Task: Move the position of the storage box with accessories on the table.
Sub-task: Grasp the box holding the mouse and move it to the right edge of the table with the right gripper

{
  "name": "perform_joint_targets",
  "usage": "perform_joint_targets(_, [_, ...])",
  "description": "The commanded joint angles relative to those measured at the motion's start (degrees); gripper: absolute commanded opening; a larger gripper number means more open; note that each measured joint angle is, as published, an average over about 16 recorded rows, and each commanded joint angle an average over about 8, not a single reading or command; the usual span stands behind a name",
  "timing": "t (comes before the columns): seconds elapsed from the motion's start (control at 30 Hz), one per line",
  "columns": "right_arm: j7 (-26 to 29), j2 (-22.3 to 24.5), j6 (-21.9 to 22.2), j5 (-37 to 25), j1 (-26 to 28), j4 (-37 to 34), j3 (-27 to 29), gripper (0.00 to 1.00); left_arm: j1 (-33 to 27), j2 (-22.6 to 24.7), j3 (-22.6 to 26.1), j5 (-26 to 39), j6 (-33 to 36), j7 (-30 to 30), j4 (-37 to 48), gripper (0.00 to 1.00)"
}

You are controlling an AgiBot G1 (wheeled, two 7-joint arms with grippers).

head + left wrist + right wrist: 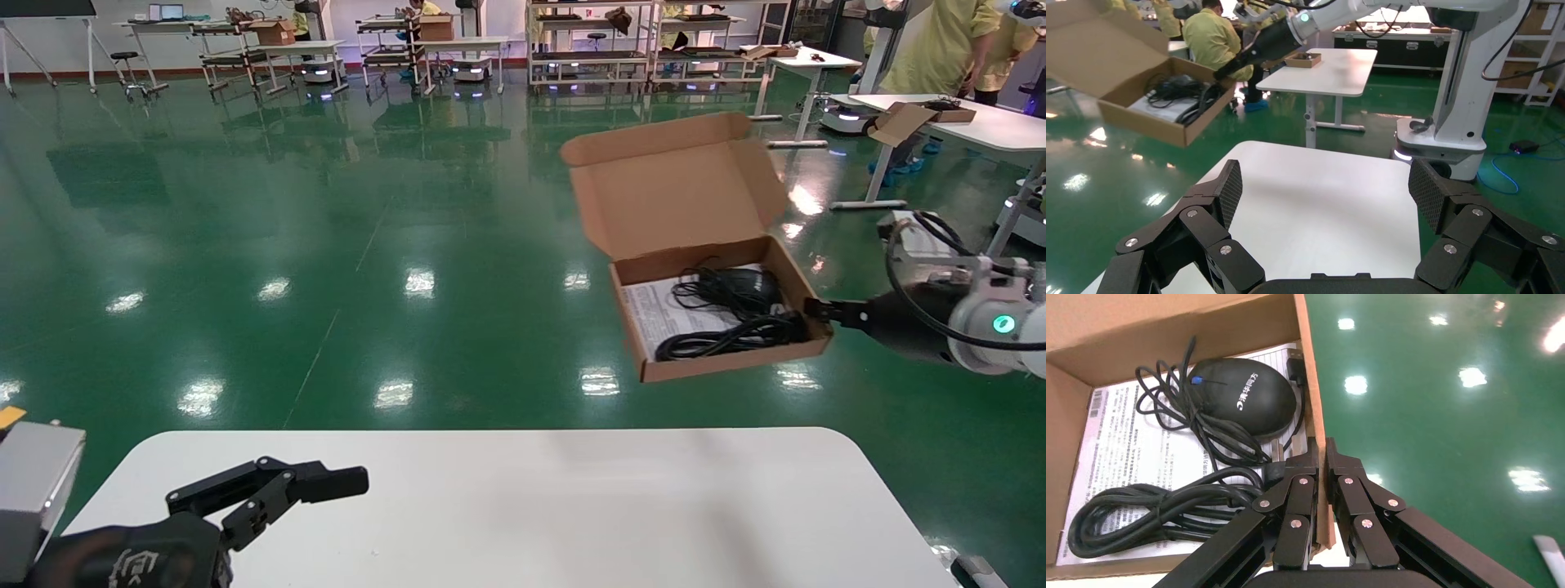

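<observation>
Box (719, 327), clamped by its right wall in your right gripper (817, 310), hangs beyond the counter's (523, 506) far right corner; left gripper (278, 490) open.

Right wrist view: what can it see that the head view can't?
Only the right wrist view shows the writing on the mouse. The head view shows the left hand over the table and the raised lid. Both show the box, cable and paper.

Brown storage box (695, 196); black mouse (1245, 398); white table (572, 523).
</observation>
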Motion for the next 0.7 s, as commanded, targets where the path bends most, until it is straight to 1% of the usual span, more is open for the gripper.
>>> perform_joint_targets(0.03, [-1.05, 0.55, 0.26, 0.38, -0.17, -0.69, 0.33, 0.0, 0.0, 0.0, 0.0, 0.0, 0.0, 0.0, 0.0, 1.0])
perform_joint_targets(0.7, [-8.7, 7.32, -1.17, 3.99, -6.13, -4.85, 2.92, 0.0, 0.0, 0.0, 0.0, 0.0, 0.0, 0.0, 0.0, 1.0])
